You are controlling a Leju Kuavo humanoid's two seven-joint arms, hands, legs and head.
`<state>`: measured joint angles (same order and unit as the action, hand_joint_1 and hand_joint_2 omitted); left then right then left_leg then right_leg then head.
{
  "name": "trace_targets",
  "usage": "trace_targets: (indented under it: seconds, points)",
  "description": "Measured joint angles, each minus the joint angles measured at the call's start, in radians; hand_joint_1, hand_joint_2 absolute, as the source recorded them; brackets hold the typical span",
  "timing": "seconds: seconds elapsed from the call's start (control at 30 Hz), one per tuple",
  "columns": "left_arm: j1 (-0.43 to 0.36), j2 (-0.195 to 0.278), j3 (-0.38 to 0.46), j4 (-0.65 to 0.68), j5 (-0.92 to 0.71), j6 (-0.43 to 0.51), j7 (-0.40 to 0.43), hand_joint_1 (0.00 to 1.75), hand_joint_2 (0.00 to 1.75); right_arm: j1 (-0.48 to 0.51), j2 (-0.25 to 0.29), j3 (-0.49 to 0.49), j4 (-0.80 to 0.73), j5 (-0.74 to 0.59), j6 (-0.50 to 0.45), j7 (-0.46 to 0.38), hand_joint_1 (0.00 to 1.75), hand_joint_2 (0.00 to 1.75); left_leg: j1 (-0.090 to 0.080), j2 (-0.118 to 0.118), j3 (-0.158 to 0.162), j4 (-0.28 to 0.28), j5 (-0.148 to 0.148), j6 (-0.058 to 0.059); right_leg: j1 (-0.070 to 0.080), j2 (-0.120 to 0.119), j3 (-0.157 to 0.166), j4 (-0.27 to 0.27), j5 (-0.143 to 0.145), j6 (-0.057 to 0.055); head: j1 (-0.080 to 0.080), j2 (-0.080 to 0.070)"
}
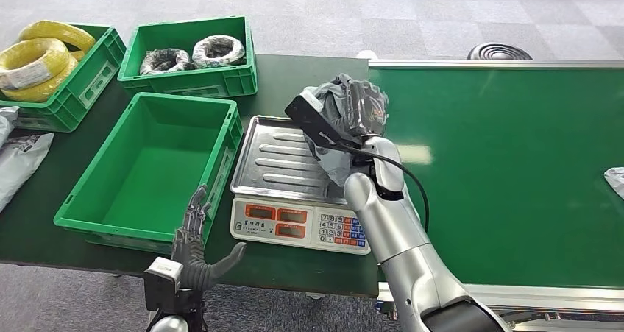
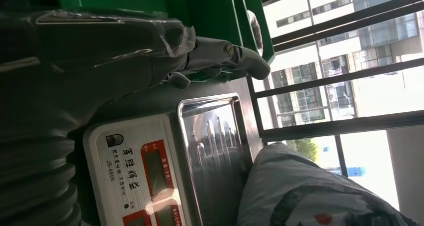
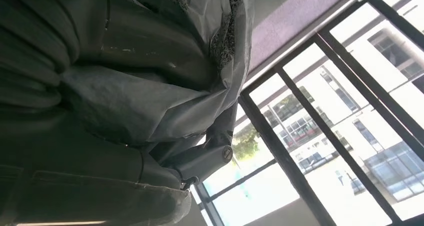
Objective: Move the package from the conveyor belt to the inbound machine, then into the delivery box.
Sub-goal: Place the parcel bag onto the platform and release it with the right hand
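A grey plastic-wrapped package (image 1: 346, 118) hangs in my right hand (image 1: 355, 115), just above the right side of the scale's steel tray (image 1: 272, 152). In the right wrist view the package's grey film (image 3: 150, 85) is bunched against my fingers. The scale (image 1: 298, 225), white with red displays and a keypad, sits on the dark table beside the green conveyor belt (image 1: 508, 163). An empty green crate (image 1: 147, 166) stands left of the scale. My left hand (image 1: 193, 255) is low at the table's front edge, fingers spread, holding nothing. The left wrist view has the scale (image 2: 150, 171) and the package (image 2: 310, 196).
Two more green crates stand at the back: one with yellow coils (image 1: 44, 59), one with wrapped black coils (image 1: 191, 52). Grey bags (image 1: 18, 152) lie at the far left. Another package's corner (image 1: 615, 181) lies at the belt's right edge. A round dark object (image 1: 499, 51) sits on the floor beyond.
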<state>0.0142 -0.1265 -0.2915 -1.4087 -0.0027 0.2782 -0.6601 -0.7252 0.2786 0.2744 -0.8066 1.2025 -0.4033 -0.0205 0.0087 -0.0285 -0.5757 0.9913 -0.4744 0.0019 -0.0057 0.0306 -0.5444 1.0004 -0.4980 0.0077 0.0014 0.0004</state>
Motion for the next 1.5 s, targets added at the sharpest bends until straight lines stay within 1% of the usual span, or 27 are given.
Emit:
trace_targets:
  seconds: [0.07,0.1,0.17,0.2,0.23,0.3,0.37,0.43,0.6,0.67,0.7,0.8,0.87,0.9,0.97,1.03,1.17,1.33,1.43,1.5]
  points:
    - [0.003,-0.001,0.003,-0.007,-0.005,-0.005,0.006,0.00,1.75,0.002,0.009,0.008,0.047,-0.015,-0.003,-0.005,1.73,1.75,0.000,0.000,0.000,0.000,0.000,0.000,0.000,0.000,0.000,0.000,0.000,0.000,0.000,0.000]
    - [0.005,-0.002,0.005,-0.011,-0.008,-0.009,0.009,0.00,1.75,0.005,0.013,0.009,0.068,-0.025,-0.005,-0.010,1.64,1.75,0.000,0.000,0.000,0.000,0.000,0.000,0.000,0.000,0.000,0.000,0.000,0.000,0.000,0.000]
    - [0.008,-0.005,0.011,-0.020,-0.016,-0.015,0.015,0.00,1.75,0.016,0.020,0.010,0.106,-0.056,-0.005,-0.031,1.17,1.75,0.000,0.000,0.000,0.000,0.000,0.000,0.000,0.000,0.000,0.000,0.000,0.000,0.000,0.000]
    - [0.010,-0.006,0.014,-0.024,-0.019,-0.017,0.017,0.00,1.75,0.025,0.023,0.009,0.122,-0.074,-0.005,-0.044,0.74,1.75,0.000,0.000,0.001,0.000,0.000,0.000,0.000,0.000,0.000,0.000,0.000,0.000,0.000,0.000]
    - [0.012,-0.007,0.017,-0.027,-0.021,-0.019,0.020,0.00,1.75,0.034,0.026,0.008,0.137,-0.094,-0.002,-0.060,0.38,1.75,0.000,0.000,0.001,0.000,0.000,0.000,0.000,0.000,0.000,0.000,0.000,0.000,0.000,0.000]
    - [0.016,-0.009,0.022,-0.033,-0.026,-0.023,0.023,0.00,1.75,0.052,0.030,0.003,0.162,-0.138,0.010,-0.092,0.00,1.75,0.000,0.000,0.001,0.000,0.000,0.000,0.000,0.000,0.000,0.000,0.000,0.000,0.000,0.000]
    - [0.020,-0.011,0.028,-0.037,-0.030,-0.027,0.025,0.00,1.75,0.066,0.034,-0.006,0.185,-0.186,0.029,-0.122,0.00,1.75,0.000,0.000,0.001,0.000,0.000,0.000,0.000,0.000,0.000,0.000,0.000,0.000,0.000,0.000]
    - [0.022,-0.012,0.032,-0.039,-0.031,-0.027,0.026,0.00,1.75,0.077,0.036,-0.014,0.207,-0.217,0.044,-0.135,0.00,1.75,0.000,0.000,0.001,0.000,0.000,0.000,0.000,0.000,0.000,0.000,0.000,0.000,0.000,0.000]
    - [0.030,-0.012,0.039,-0.045,-0.032,-0.027,0.026,0.00,1.75,0.080,0.038,-0.021,0.257,-0.218,0.040,-0.095,0.00,1.75,0.000,0.000,0.003,0.000,0.000,0.000,0.000,0.000,0.002,0.000,0.000,0.000,0.000,0.000]
    - [0.035,-0.012,0.041,-0.051,-0.032,-0.026,0.026,0.00,1.75,0.080,0.039,-0.021,0.267,-0.204,0.006,-0.083,0.00,1.75,0.000,0.000,0.005,0.000,0.000,0.000,0.000,0.000,0.004,0.000,0.000,0.000,0.000,0.000]
    - [0.038,-0.012,0.042,-0.054,-0.032,-0.024,0.027,0.00,1.75,0.081,0.039,-0.021,0.268,-0.193,-0.026,-0.082,0.00,1.75,0.000,0.000,0.005,0.000,0.000,0.000,0.000,0.000,0.005,0.000,0.000,0.000,0.000,0.000]
    - [0.049,-0.015,0.044,-0.067,-0.034,-0.014,0.028,0.00,1.75,0.105,0.038,-0.020,0.247,-0.116,-0.182,-0.068,0.00,1.75,0.000,0.000,0.006,0.000,0.000,0.000,0.000,-0.001,0.005,0.000,0.000,0.000,0.000,0.000]
    - [0.057,-0.016,0.045,-0.073,-0.035,-0.006,0.029,0.00,1.75,0.138,0.035,-0.022,0.186,-0.040,-0.262,-0.044,0.00,1.75,0.000,0.000,0.005,0.000,0.000,0.000,0.000,-0.001,0.005,0.000,0.000,0.000,0.000,0.000]
    - [0.059,-0.016,0.045,-0.075,-0.035,-0.002,0.029,0.00,1.75,0.158,0.032,-0.026,0.143,-0.003,-0.281,-0.030,0.00,1.75,0.000,0.000,0.005,0.000,0.000,0.000,0.000,-0.001,0.004,0.000,0.000,0.000,0.000,0.000]
    - [0.061,-0.016,0.046,-0.076,-0.034,0.005,0.029,0.00,1.75,0.199,0.026,-0.042,0.046,0.063,-0.292,0.000,0.00,1.75,0.000,0.000,0.004,0.000,0.000,0.000,0.000,-0.001,0.004,0.000,0.000,0.000,0.000,0.000]
    - [0.065,-0.016,0.046,-0.077,-0.032,0.010,0.027,0.00,1.75,0.237,0.017,-0.067,-0.053,0.098,-0.293,0.022,0.00,1.75,0.000,-0.001,0.003,0.000,0.000,0.000,0.000,-0.001,0.002,0.000,0.000,0.000,0.000,0.000]
    - [0.073,-0.016,0.047,-0.083,-0.033,0.006,0.023,0.00,1.75,0.305,-0.006,-0.121,-0.225,0.102,-0.294,0.028,0.00,1.75,0.000,-0.001,0.002,0.000,0.000,0.000,0.000,-0.001,0.001,0.000,0.000,0.000,0.000,0.000]
    - [0.075,-0.016,0.049,-0.087,-0.036,0.003,0.021,0.00,1.75,0.385,-0.017,-0.185,-0.401,0.107,-0.294,-0.011,0.00,1.75,0.000,-0.001,0.001,0.000,0.000,0.000,0.000,-0.001,0.001,0.000,0.000,0.000,0.000,0.000]
    - [0.075,-0.016,0.050,-0.088,-0.039,0.006,0.008,0.00,1.75,0.427,-0.017,-0.206,-0.491,0.089,-0.293,-0.039,0.00,1.75,0.000,0.000,0.001,0.000,0.000,0.000,0.000,-0.001,0.001,0.000,0.000,0.000,0.000,0.000]
    - [0.076,-0.015,0.052,-0.098,-0.048,0.011,-0.006,0.00,1.75,0.450,-0.017,-0.208,-0.538,0.072,-0.292,-0.040,0.00,1.75,0.000,0.000,0.001,0.000,0.000,0.000,0.000,-0.001,0.001,0.000,0.000,0.000,0.000,0.000]
